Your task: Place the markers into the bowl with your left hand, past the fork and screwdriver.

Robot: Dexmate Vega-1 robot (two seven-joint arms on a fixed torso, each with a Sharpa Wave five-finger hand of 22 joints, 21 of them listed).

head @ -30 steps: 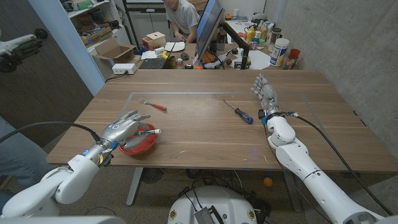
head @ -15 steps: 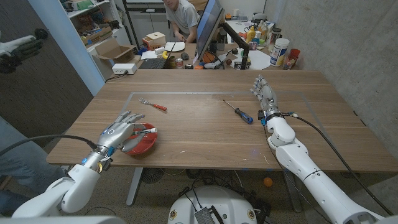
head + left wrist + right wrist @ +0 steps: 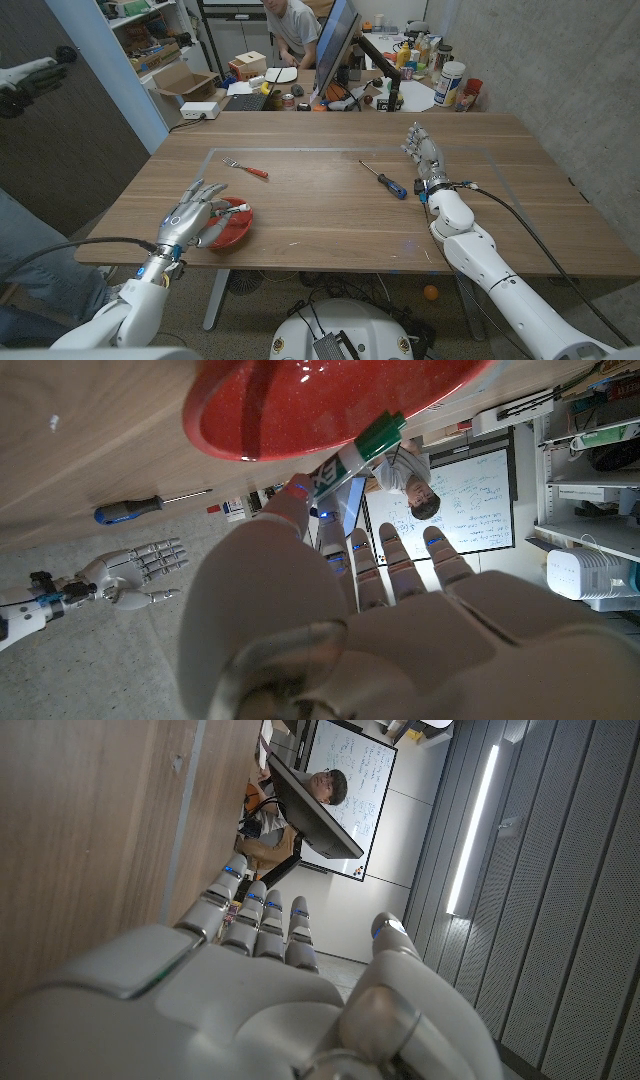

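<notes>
Red bowl [image 3: 224, 226] near the desk's [image 3: 330, 215] front-left corner, a marker [image 3: 238, 209] held above it with its green cap [image 3: 378, 434] over the rim. The left hand [image 3: 190, 213], holding the marker, hovers at the bowl's left side. The right hand [image 3: 424, 152] stands open near the right edge. Fork [image 3: 245, 167] and screwdriver [image 3: 384, 180] lie toward the far edge. The marker looks light, stiff and smooth, apt to roll; a pinch at mid-barrel would suit it best.
</notes>
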